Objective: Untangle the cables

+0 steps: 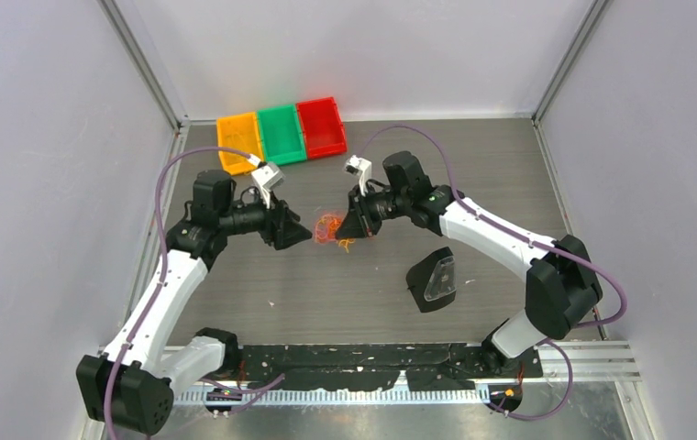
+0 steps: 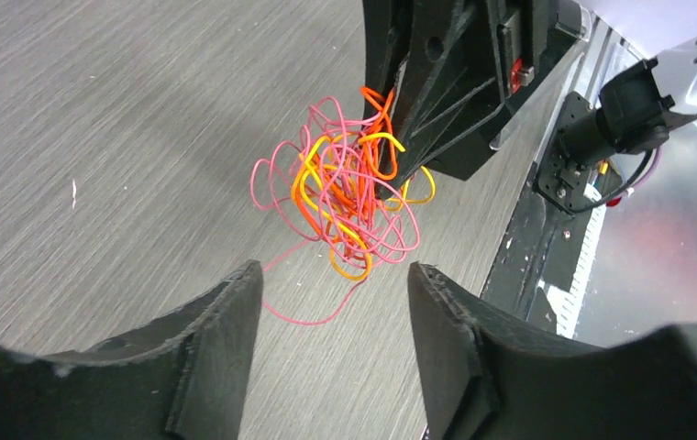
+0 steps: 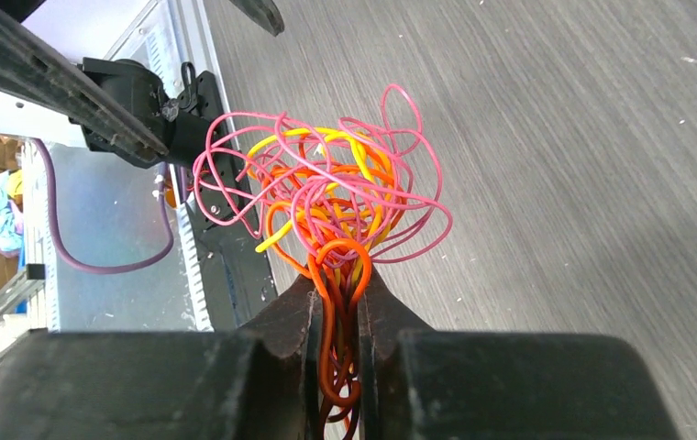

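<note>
Cables: a small tangled bunch of very thin pink-red, orange and yellow wires [image 1: 329, 228] [image 2: 345, 197] [image 3: 326, 202], above the middle of the grey wood-grain tabletop [image 1: 492, 174], between the two grippers.
Right gripper: [image 1: 345, 232] [image 3: 337, 289] its black jaws are pressed together on a few orange and red strands at one edge of the bunch; the other loops fan out beyond its tips.
Left gripper: [image 1: 304, 235] [image 2: 331, 275] its jaws stand apart with nothing between them, just beside the bunch and pointed at it; one loose pink loop trails out toward it.
Contact with tabletop: the bunch hangs in the air well above the surface, held by the right gripper.
Bins: an orange plastic bin [image 1: 239, 140], a green one [image 1: 281, 133] and a red one [image 1: 321, 126] stand side by side, touching, at the far edge.
Other object: a black holder with a clear panel [image 1: 434, 280] lies near the right arm, well apart from the cables.
</note>
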Robot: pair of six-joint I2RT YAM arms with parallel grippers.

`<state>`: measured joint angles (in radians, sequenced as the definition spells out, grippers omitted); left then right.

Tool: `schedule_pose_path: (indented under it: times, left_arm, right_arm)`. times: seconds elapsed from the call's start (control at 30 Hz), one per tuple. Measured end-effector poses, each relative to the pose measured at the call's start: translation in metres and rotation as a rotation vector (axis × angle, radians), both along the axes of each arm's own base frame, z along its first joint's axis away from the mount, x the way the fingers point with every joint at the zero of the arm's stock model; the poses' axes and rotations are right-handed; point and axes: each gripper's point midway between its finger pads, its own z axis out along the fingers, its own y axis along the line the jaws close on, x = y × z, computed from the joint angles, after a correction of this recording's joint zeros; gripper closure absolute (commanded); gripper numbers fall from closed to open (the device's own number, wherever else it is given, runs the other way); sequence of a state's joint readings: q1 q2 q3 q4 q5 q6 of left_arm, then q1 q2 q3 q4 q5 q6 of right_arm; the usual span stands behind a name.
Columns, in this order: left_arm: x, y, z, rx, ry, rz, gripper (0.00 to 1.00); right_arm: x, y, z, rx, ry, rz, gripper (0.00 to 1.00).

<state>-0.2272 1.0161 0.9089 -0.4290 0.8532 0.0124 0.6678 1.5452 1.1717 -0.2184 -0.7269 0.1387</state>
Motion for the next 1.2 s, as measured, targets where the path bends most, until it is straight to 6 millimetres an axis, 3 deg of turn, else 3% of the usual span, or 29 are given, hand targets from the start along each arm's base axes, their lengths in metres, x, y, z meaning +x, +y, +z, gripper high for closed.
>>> schedule_pose_path:
  times: [0.13, 0.27, 0.37, 0.5, 0.53, 0.6, 0.83, 0.97, 1.1, 1.2]
  left_arm:
    - [-0.008, -0.001, -0.007, -0.003, -0.022, -0.039, 0.27]
    - [-0.034, 0.007, -0.029, 0.003, -0.097, -0.083, 0.15]
    - [-0.046, 0.008, -0.036, 0.019, -0.196, -0.122, 0.12]
    - [-0.043, 0.003, -0.037, 0.054, -0.310, -0.173, 0.13]
    - [-0.041, 0.001, -0.039, 0.064, -0.325, -0.182, 0.15]
    - [-0.035, -0.003, -0.044, 0.082, -0.335, -0.188, 0.28]
    - [-0.028, -0.014, -0.069, 0.132, -0.267, -0.186, 0.97]
    - [-0.041, -0.011, -0.064, 0.112, -0.216, -0.166, 1.00]
    - [-0.059, -0.008, -0.034, 0.041, -0.267, -0.127, 1.00]
    - [-0.070, -0.005, -0.019, 0.005, -0.282, -0.111, 1.00]
  right_arm:
    - [-0.007, -0.001, -0.005, 0.005, 0.059, 0.001, 0.95]
    - [-0.012, 0.000, 0.002, 0.053, 0.138, 0.005, 0.95]
    - [-0.017, 0.002, 0.006, 0.095, 0.193, 0.020, 0.95]
    - [-0.026, 0.003, 0.008, 0.136, 0.262, 0.039, 0.95]
    - [-0.028, 0.004, 0.009, 0.143, 0.274, 0.045, 0.95]
    - [-0.030, 0.005, 0.012, 0.158, 0.296, 0.055, 0.95]
    - [-0.030, 0.005, 0.020, 0.188, 0.295, 0.075, 0.93]
    - [-0.012, -0.005, 0.014, 0.131, 0.245, 0.011, 0.91]
    - [0.031, -0.026, 0.017, 0.060, 0.131, -0.141, 0.91]
    - [0.069, -0.053, 0.024, 0.002, 0.029, -0.287, 0.89]
